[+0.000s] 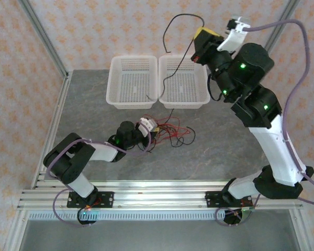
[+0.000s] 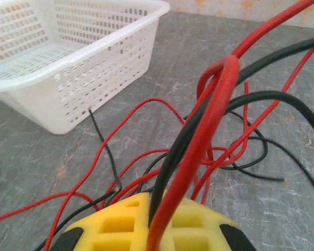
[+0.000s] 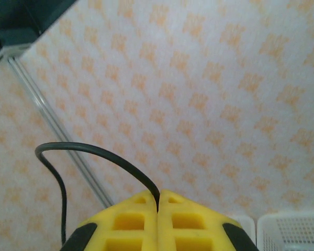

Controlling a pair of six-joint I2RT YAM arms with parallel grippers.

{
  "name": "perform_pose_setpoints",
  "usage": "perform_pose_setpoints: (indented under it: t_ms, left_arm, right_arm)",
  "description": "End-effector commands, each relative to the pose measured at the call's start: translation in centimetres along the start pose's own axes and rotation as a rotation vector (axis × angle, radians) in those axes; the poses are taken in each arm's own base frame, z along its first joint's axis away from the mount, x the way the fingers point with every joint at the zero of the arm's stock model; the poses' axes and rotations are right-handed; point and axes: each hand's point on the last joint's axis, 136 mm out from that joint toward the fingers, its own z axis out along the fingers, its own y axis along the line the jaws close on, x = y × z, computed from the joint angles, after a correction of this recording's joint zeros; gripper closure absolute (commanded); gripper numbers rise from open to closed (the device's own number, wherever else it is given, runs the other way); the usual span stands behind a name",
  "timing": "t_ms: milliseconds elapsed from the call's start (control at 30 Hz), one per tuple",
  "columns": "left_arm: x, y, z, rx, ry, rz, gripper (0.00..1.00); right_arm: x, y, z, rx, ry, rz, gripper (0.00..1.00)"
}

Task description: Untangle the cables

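Observation:
A tangle of thin red and black cables point(image 1: 174, 133) lies on the grey table in front of the baskets. My left gripper point(image 1: 155, 129) sits low at the tangle's left edge. In the left wrist view its yellow fingers point(image 2: 120, 225) are shut on a red cable point(image 2: 212, 117) and a black cable point(image 2: 177, 154) that rise out between them. My right gripper point(image 1: 199, 35) is raised high above the right basket, shut on one black cable point(image 1: 172, 21) that arcs up and droops to the left. In the right wrist view that black cable point(image 3: 94, 149) leaves the closed yellow tips point(image 3: 157, 201).
Two white mesh baskets stand side by side at the back, the left one point(image 1: 113, 78) and the right one point(image 1: 205, 86). A black strand point(image 1: 167, 76) crosses the right basket. A basket wall point(image 2: 94, 57) rises near the tangle in the left wrist view. Metal frame posts edge the table.

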Motion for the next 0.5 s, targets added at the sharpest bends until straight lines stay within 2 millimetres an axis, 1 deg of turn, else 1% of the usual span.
perform_pose_setpoints:
  t_ms: [0, 100, 167, 267, 333, 400, 467]
  left_arm:
    - [-1.0, 0.7, -1.1, -0.074, -0.05, -0.042, 1.0]
    - [-0.5, 0.9, -1.6, -0.11, -0.026, -0.061, 1.0]
    - [-0.3, 0.9, -1.8, -0.113, -0.009, -0.081, 1.0]
    - [-0.7, 0.2, -2.1, -0.101, -0.004, -0.109, 0.77]
    - [-1.6, -0.5, -2.5, -0.099, -0.025, -0.101, 0.67]
    - [-2.7, -1.2, -2.9, -0.099, -0.043, -0.091, 0.6]
    - [-4.1, -1.6, -3.1, -0.101, -0.055, -0.084, 0.58]
  right_arm:
    - [-2.8, -0.3, -0.4, 0.029, -0.109, 0.013, 1.0]
    - [-3.5, -0.5, -0.2, 0.053, -0.134, -0.006, 1.0]
    - [-3.5, -0.7, 0.3, 0.075, -0.14, -0.03, 1.0]
    - [-2.8, -1.2, 1.6, 0.112, -0.135, -0.078, 1.0]
    - [-2.1, -1.9, 2.7, 0.148, -0.124, -0.11, 1.0]
    - [-1.2, -2.9, 4.0, 0.183, -0.108, -0.139, 1.0]
    - [0.0, -4.1, 5.4, 0.212, -0.086, -0.159, 1.0]
